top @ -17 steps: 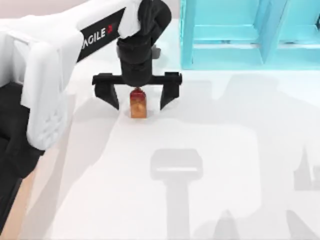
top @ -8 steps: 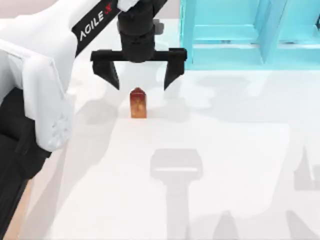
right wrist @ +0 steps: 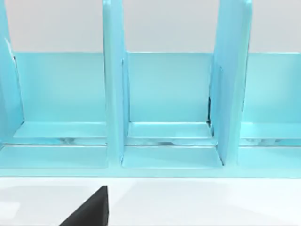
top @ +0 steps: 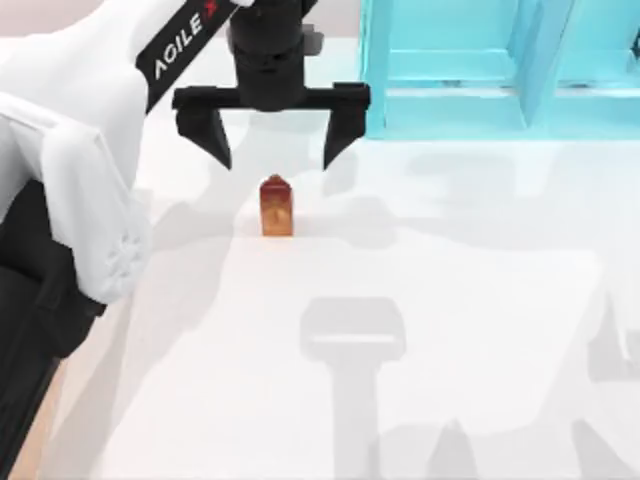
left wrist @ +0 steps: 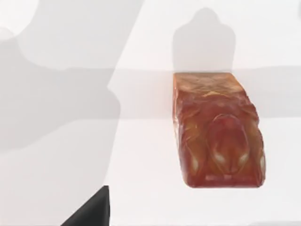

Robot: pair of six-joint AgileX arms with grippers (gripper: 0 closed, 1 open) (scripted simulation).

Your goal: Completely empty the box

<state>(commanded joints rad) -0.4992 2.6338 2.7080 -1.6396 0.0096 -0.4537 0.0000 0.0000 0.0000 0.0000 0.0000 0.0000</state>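
Observation:
A small orange-brown block (top: 277, 207) with a pointed top stands on the white table, left of centre. My left gripper (top: 276, 160) hangs open just behind and above it, its two black fingers spread wider than the block and touching nothing. The left wrist view looks down on the same block (left wrist: 216, 136), with one dark fingertip (left wrist: 91, 212) at the picture's edge. My right arm is parked facing the shelf; a dark fingertip (right wrist: 91, 211) sits spread to the side just as on the open left one. The box is mostly out of view.
A turquoise-blue shelf cabinet (top: 480, 70) with upright dividers (right wrist: 114, 84) stands at the far right of the table. White tabletop (top: 420, 300) stretches in front of it. A tan sliver (top: 30, 440) shows at the lower left, beside my left arm.
My left gripper was down around the block with its fingers spread; it has since lifted and drawn back toward the far side, still open. The block stays standing in place.

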